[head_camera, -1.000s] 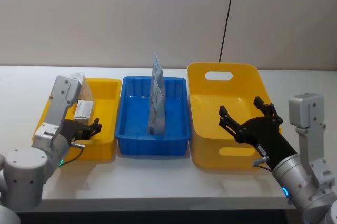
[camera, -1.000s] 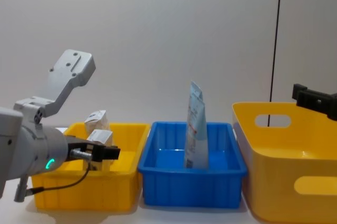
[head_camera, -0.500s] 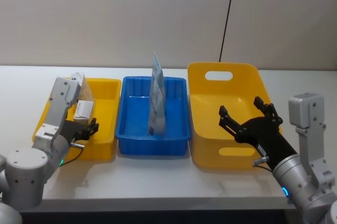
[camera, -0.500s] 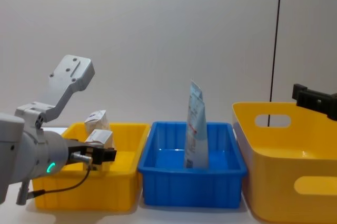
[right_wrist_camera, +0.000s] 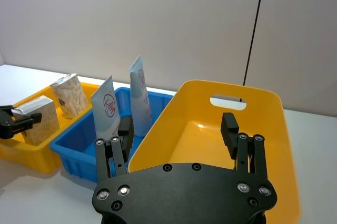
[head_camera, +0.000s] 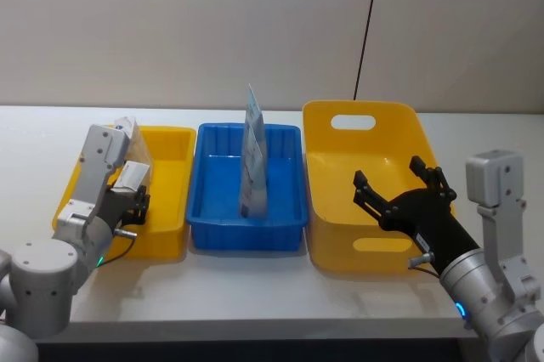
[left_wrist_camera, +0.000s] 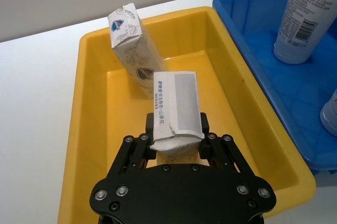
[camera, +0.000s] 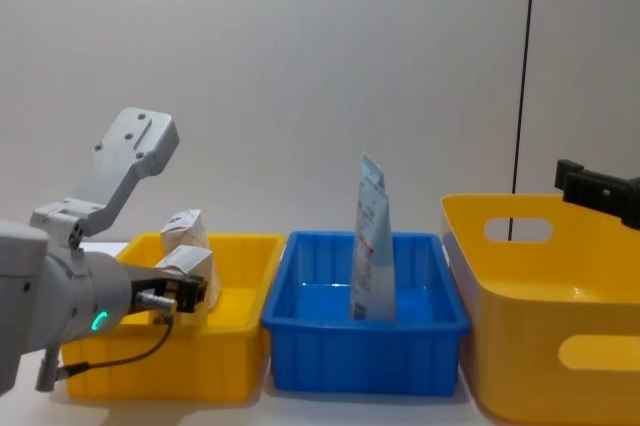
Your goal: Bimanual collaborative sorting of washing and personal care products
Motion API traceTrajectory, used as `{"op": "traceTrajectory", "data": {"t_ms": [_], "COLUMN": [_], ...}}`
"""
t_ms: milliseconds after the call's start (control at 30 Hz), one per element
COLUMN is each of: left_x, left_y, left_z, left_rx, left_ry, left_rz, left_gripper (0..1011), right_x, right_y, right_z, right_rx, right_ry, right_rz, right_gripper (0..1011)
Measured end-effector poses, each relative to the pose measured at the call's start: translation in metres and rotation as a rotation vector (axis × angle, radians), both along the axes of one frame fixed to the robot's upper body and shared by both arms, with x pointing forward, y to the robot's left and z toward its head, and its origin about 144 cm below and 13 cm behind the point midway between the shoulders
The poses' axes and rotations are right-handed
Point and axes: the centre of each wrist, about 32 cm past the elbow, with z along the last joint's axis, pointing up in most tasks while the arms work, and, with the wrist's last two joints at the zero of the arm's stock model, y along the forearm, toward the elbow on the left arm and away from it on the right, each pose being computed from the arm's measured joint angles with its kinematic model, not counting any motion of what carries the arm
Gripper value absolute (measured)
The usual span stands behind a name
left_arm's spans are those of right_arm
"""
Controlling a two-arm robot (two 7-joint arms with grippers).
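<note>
Left jaws pinch packet in bench-left yellow bin: grip it, lift it out. Right jaws spread over right bin.

Two yellow bins, one blue bin, two tubes, two cream packets

Across the white tabletop: small yellow plastic bin left, blue plastic bin middle, large yellow handled plastic bin right. Two light-blue-and-white tubes stand in the middle bin; in the left, a pale marbled soft pack stands behind a white-labelled marbled pack.
</note>
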Motion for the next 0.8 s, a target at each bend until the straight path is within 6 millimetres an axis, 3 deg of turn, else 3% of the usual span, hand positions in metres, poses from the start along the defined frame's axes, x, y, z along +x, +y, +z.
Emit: {"op": "traceTrajectory", "data": {"t_ms": [467, 800], "left_x": [0.0, -0.006], "left_y": [0.0, 0.002], "left_z": [-0.004, 0.011], "left_rx": [-0.011, 0.036], "left_ry": [-0.001, -0.024], "left_rz": [0.011, 0.011], "left_gripper": [365, 365], "right_x": [0.0, 0.0], "right_y": [0.0, 0.0], "right_z": [0.0, 0.0], "right_rx": [0.0, 0.0], "right_ry": [0.0, 0.0], "right_rz": [0.0, 0.0], "right_gripper": [1000, 1000]}}
